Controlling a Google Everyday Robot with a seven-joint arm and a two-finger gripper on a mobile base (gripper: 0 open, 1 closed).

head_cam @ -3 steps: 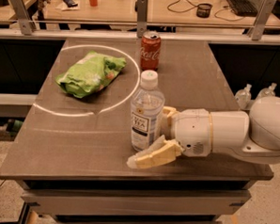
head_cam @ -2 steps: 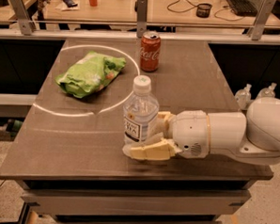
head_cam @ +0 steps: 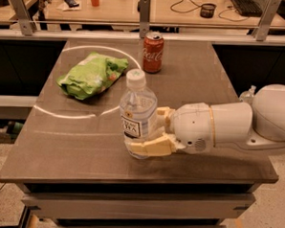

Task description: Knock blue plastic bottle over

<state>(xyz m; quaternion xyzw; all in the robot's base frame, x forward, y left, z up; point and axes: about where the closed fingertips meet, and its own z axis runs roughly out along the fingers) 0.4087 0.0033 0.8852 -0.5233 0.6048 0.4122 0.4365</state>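
The blue plastic bottle (head_cam: 138,106) has been shoved a little to the left since a second ago, and the gripper (head_cam: 144,130) has come along with it. The bottle is not down: it stands on the table (head_cam: 59,145) between the fingers (head_cam: 153,146), its cap leaning slightly away from the wrist. The fingers are closing. The nearer one lies across the front of the bottle's base and the other shows behind its right side. Well beyond the far finger stands a red Coca-Cola can (head_cam: 153,52). A green bag (head_cam: 93,75) lies past the fingertips, further back.
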